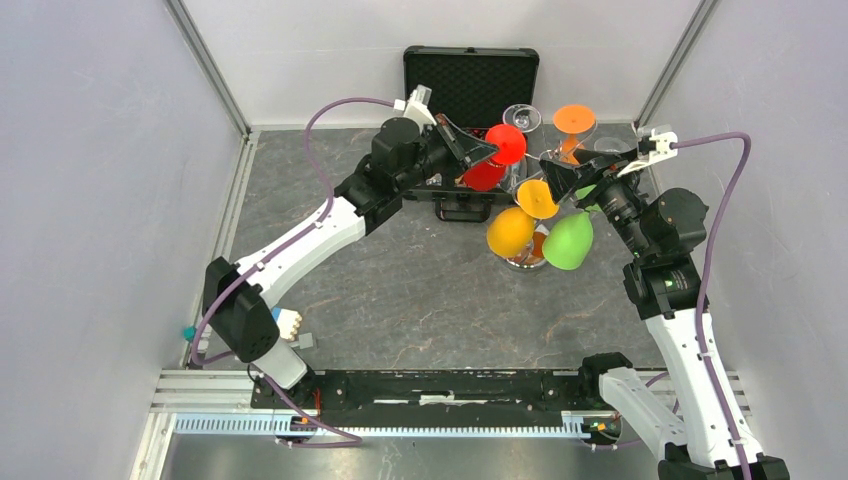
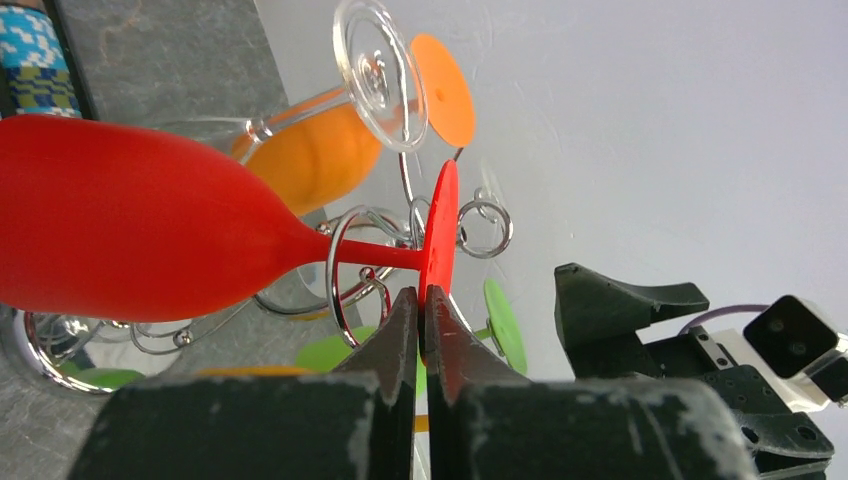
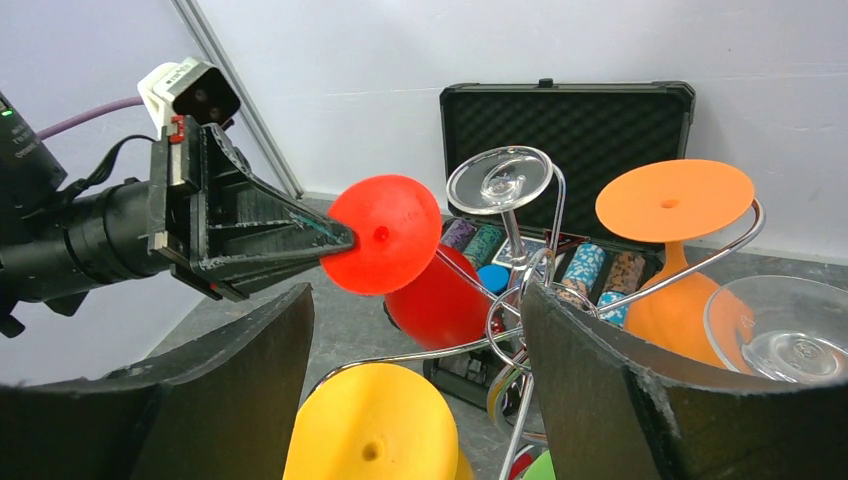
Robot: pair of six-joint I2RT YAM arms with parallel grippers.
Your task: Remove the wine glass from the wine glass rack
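The silver wine glass rack (image 1: 522, 263) stands at the back middle and carries several glasses. My left gripper (image 1: 487, 150) is shut on the rim of the red wine glass's round foot (image 2: 440, 235). The glass's red bowl (image 2: 130, 220) hangs upside down, and its stem still passes through a wire hook loop (image 2: 340, 285). In the right wrist view the red foot (image 3: 385, 245) is pinched at its left edge. My right gripper (image 1: 572, 178) is open and empty. It hovers by the rack's post (image 3: 520, 330), above a yellow glass foot (image 3: 370, 420).
Orange (image 1: 574, 118), yellow (image 1: 510, 230), green (image 1: 568, 240) and clear (image 1: 521, 117) glasses hang on the rack. A black case with poker chips (image 1: 470, 85) stands open behind it. Enclosure walls close both sides and the back.
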